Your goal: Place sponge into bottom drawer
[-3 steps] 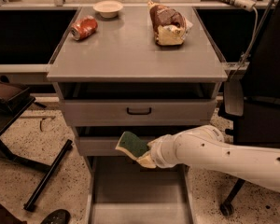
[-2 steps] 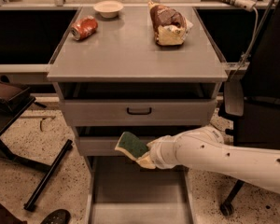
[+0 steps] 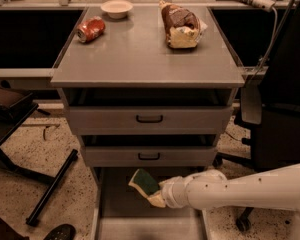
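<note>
The sponge [image 3: 144,182], green face up and tilted, hangs over the floor of the open bottom drawer [image 3: 140,221]. The gripper [image 3: 158,196] pinches its lower right end (fingers closed onto the foam, mostly hidden by it). On the cabinet top [image 3: 140,54] sit a red can [image 3: 90,29] with unreadable print, a bowl [image 3: 116,8] and a bread-like bag [image 3: 181,25].

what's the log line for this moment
gripper: over open grey bottom drawer | holding green-topped yellow foam sponge | not yet released

Green-topped foam sponge [image 3: 144,182] is held by gripper [image 3: 157,198] over grey tray-like bottom drawer [image 3: 115,205], below 2 upper drawers [image 3: 150,118]; red can [image 3: 91,29] is set left of white bowl [image 3: 116,8].
</note>
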Controlling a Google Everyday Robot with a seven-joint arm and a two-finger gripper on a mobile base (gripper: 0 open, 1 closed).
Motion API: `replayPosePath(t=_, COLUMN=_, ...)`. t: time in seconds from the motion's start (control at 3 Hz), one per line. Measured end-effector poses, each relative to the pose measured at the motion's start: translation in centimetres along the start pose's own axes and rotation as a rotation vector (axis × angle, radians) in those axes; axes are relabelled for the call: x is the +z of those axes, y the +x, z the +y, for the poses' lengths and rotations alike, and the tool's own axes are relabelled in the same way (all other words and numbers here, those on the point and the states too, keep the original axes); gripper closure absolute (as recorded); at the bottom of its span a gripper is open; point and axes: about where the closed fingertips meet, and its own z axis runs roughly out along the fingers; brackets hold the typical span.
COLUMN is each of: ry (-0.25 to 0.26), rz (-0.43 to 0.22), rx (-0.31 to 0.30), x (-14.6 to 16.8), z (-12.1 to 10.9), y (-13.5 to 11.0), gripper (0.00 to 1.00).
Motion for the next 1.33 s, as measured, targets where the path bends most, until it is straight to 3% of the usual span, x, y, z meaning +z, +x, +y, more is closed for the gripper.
replayPosePath(t=0.33, ry=-0.012, rz=0.013, rx=0.101, x=5.9, z=-0.6, y=5.4, gripper=1.0)
replayPosePath(t=0.67, ry=0.014, rz=-0.085, rx=0.175, x=11.0, z=-0.5, y=6.6, gripper=1.0)
replayPosePath(t=1.0, ry=0.014, rz=-0.085, rx=0.175, x=11.0, z=-0.5, y=6.6, gripper=1.0)
replayPosePath(t=1.33, ry=0.04, rz=-0.017, rx=0.188, x=13.3, z=-1.0, y=9.4, gripper=1.0)
